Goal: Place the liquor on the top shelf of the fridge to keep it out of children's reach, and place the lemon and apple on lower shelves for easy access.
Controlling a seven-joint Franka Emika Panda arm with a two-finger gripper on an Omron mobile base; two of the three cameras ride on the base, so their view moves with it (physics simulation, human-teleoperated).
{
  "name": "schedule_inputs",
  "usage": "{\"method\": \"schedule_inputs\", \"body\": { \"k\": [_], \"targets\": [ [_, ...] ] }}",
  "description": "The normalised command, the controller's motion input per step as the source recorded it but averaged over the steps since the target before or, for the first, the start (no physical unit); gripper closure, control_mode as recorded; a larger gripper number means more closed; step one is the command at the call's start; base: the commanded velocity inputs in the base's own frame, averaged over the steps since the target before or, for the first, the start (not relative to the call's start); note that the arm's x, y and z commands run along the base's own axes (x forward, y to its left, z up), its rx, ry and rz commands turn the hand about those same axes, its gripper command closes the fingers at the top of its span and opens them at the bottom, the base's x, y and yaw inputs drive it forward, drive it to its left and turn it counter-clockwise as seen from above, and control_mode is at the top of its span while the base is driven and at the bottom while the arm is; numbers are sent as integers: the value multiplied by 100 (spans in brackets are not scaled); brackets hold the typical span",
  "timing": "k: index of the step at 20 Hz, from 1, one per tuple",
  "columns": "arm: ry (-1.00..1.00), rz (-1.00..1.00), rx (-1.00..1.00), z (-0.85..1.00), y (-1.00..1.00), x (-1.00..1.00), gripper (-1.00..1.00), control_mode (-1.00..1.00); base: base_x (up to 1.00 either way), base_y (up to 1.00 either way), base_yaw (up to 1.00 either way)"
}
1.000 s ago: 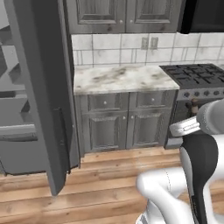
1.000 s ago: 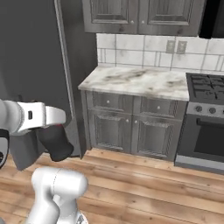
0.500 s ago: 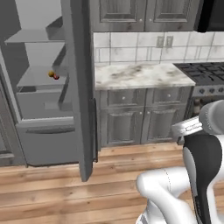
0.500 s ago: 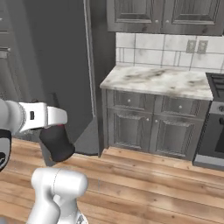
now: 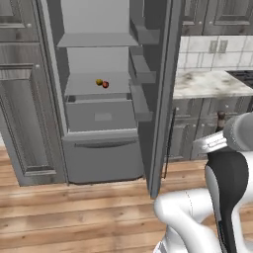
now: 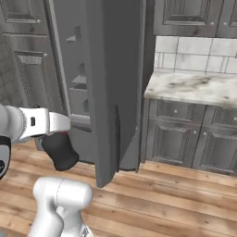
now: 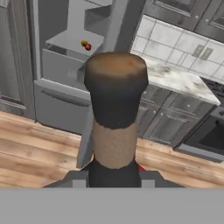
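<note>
The liquor (image 7: 116,87) fills the middle of the hand view, its brownish stopper and thin neck rising between the fingers of my gripper (image 7: 114,178), which is shut on it. Its stopper (image 5: 221,117) also peeks out beside my arm at the right of the left base view. The fridge (image 5: 74,59) stands open ahead. The top shelf (image 5: 94,40) is a bare thin grey slab. On a lower shelf (image 5: 81,88) the lemon (image 5: 99,82) and the apple (image 5: 105,84) lie side by side, touching or nearly so. Both also show far off, lemon (image 7: 84,43) and apple (image 7: 88,46).
The open fridge door (image 5: 159,99) juts toward me with bins on its inner face, between the fridge interior and the marble counter (image 5: 207,83). A grey drawer box (image 5: 101,114) sits under the fruit shelf. Grey cupboards (image 5: 22,108) flank the left. A stove (image 7: 205,135) is at the right.
The whole picture has slid right as the base moved: the fridge interior has come from the left edge to the centre. The bottle stays in my grip.
</note>
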Motion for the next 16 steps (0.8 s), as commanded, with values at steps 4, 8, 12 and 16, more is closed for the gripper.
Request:
{"method": "schedule_inputs", "body": {
  "k": [4, 8, 12, 16],
  "targets": [
    [0, 0, 0, 0, 0, 0, 100, 100, 0, 100, 0],
    [0, 0, 0, 0, 0, 0, 100, 100, 0, 95, 0],
    [0, 0, 0, 0, 0, 0, 100, 100, 11, 50, 0],
    [0, 0, 0, 0, 0, 0, 100, 100, 29, 13, -1]
  ]
}}
